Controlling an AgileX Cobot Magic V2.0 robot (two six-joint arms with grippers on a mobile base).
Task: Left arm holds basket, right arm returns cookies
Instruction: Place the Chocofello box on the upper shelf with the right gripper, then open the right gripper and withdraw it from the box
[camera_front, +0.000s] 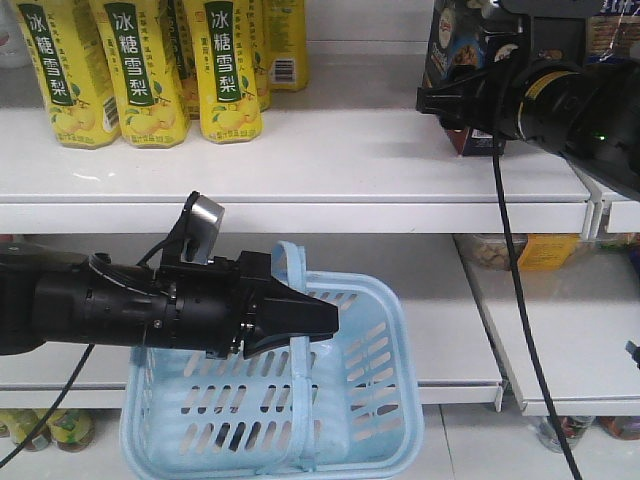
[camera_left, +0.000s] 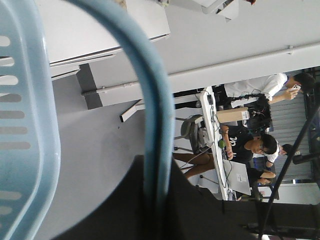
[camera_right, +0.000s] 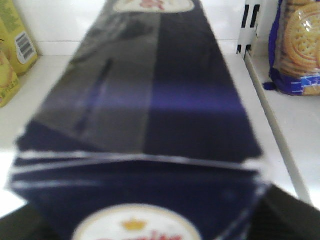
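In the lower left of the front view, the slim black left arm with the silver-white block on top is reaching across in front of the white shelving, and its black wedge-shaped gripper is gripping the band handle of the light blue slotted plastic shopping basket. The basket is hanging from that handle in the lower middle of the frame, in front of the lower shelf. In the left wrist view the pale blue handle is running straight down into the dark jaws, which are closing tight around it.

In the upper right of the front view, the thick black right arm is reaching onto the white upper shelf, and its gripper is sitting against the tall dark navy cardboard cookie box. The box is standing at the right end of that shelf, with its lower edge looking as if it is touching the shelf surface. In the right wrist view the navy box is filling the frame; the jaws are holding it.

Yellow drink bottles with green labels are standing in a row at the upper left of the same shelf, well apart from the box. A blue packet of round biscuits is lying on the neighbouring shelf section, in the upper right of the right wrist view.
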